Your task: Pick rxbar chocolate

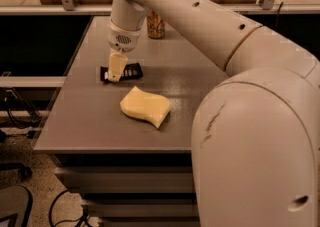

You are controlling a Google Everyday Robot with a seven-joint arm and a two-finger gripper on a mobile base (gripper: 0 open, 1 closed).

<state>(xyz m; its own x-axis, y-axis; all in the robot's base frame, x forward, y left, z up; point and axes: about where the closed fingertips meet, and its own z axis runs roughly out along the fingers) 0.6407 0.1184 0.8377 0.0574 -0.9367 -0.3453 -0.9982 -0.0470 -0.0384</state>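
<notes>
The rxbar chocolate (130, 72) is a small flat black bar with pale lettering, lying on the grey table (90, 121) toward its left side. My gripper (115, 72) hangs from the big white arm right over the bar's left half, its pale fingers (117, 65) pointing down and hiding part of the wrapper. Its tips are at or just above the bar.
A wavy pale-yellow sponge (145, 106) lies just in front and to the right of the bar. An orange-gold drink can (156, 25) stands at the back, partly behind the arm. The table's left edge is close to the bar. The arm's large body fills the right side.
</notes>
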